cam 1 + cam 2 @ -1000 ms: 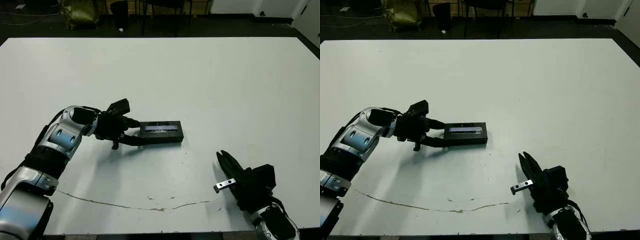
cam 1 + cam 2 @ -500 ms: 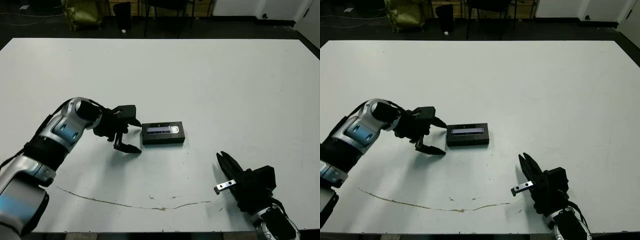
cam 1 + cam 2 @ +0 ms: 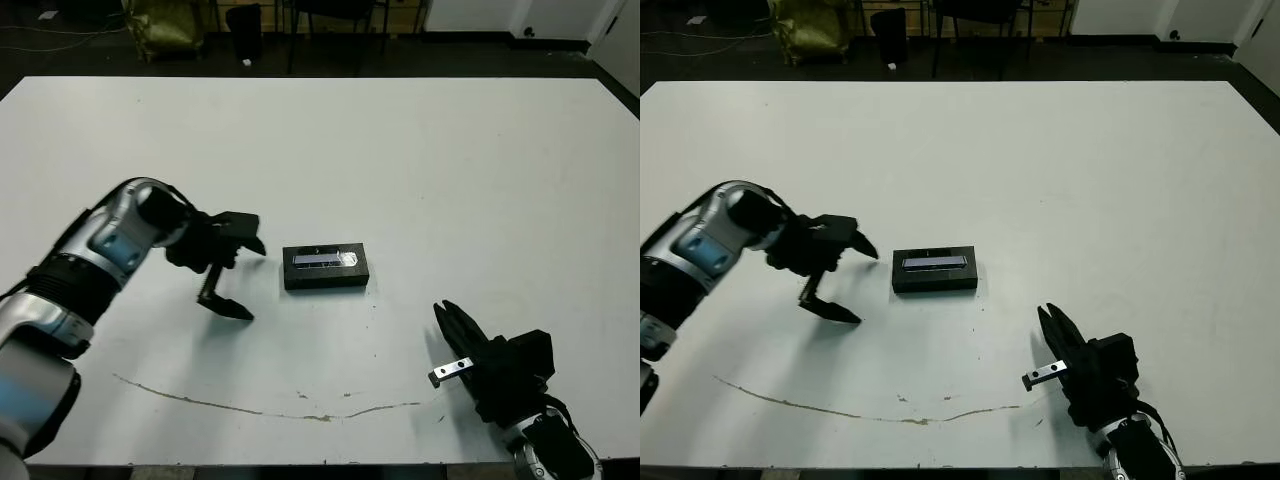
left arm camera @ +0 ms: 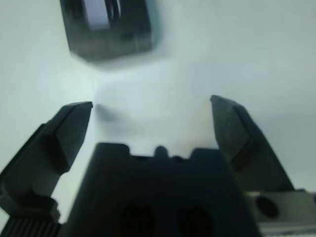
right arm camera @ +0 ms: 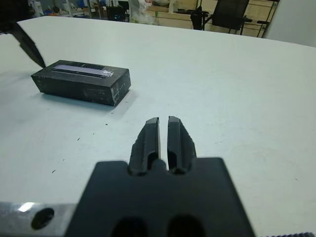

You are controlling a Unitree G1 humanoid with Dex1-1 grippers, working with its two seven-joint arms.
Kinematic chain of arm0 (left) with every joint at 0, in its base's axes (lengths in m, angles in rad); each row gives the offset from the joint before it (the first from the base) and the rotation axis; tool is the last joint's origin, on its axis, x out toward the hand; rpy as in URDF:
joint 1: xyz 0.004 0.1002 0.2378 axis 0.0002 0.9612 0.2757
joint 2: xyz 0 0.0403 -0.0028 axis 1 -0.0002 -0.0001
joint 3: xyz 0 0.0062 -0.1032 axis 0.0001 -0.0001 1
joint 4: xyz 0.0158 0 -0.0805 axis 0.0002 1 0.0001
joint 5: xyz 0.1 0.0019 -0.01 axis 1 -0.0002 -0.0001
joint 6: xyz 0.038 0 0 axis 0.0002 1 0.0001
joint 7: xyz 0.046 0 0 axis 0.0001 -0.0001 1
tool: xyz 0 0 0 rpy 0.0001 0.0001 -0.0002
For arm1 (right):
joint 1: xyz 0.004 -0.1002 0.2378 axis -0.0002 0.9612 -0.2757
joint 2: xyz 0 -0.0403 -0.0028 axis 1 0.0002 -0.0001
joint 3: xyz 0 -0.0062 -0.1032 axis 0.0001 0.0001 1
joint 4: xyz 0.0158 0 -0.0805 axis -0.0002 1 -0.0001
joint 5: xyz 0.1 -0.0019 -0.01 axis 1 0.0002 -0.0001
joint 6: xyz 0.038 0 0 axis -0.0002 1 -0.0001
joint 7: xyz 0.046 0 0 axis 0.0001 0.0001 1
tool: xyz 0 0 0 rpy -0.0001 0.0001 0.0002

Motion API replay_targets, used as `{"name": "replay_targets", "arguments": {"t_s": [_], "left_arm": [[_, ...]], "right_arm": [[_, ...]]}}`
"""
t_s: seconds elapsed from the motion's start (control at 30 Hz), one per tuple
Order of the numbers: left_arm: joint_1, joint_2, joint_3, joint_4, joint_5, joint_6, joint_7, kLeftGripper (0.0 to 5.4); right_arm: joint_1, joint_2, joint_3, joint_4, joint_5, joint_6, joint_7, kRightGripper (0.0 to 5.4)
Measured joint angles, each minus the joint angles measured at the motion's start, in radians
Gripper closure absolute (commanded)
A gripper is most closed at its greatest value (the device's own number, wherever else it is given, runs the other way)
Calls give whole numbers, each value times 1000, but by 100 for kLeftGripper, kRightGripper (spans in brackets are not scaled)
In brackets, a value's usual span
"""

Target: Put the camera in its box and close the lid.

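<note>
At the table's near-centre, the lid (image 3: 326,266) sits seated over the box, its greyish-lilac strip (image 3: 324,259) facing up and its long axis running left to right across the robot's front. The camera is not visible; it is presumably enclosed. The left gripper (image 3: 234,275) stands just beside the lid's left short end, apart from it, fingers spread wide and empty. It is the nearer arm. The right gripper (image 3: 455,330) lies well apart toward the near right edge, fingers pressed together. The right wrist view shows the lid's side wall flush to the table (image 5: 237,74); the left wrist view is blurred.
</note>
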Motion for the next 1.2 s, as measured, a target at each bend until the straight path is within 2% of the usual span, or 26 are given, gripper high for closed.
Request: {"name": "replay_targets", "arguments": {"t_s": [0.13,0.2,0.37,0.5,0.63,0.8,0.83,1.07,1.2], "left_arm": [[92,85,91,-109,0,94,100,40],[149,113,154,-166,-4,151,169,85],[305,113,336,-318,-77,266,352,206],[388,12,492,-539,-204,367,528,304],[478,-139,559,-789,-273,496,749,405],[529,-366,533,-1036,-301,669,1028,528],[534,-408,515,-1066,-304,699,1072,538],[607,-646,328,-1135,-271,763,1321,538],[657,-744,228,-1037,-213,664,1418,538]], "right_arm": [[1,0,-3,-11,4,28,0,540],[2,0,-3,-15,3,32,0,540],[2,0,0,-3,-1,11,5,540],[-1,-2,-1,22,0,-8,13,540],[-3,-2,-4,28,9,-8,23,540],[-7,-2,-6,44,13,-18,28,540],[-8,-2,-6,45,15,-20,28,540],[-8,-1,-2,47,21,-41,27,540],[-7,2,1,44,19,-41,19,540]]}}
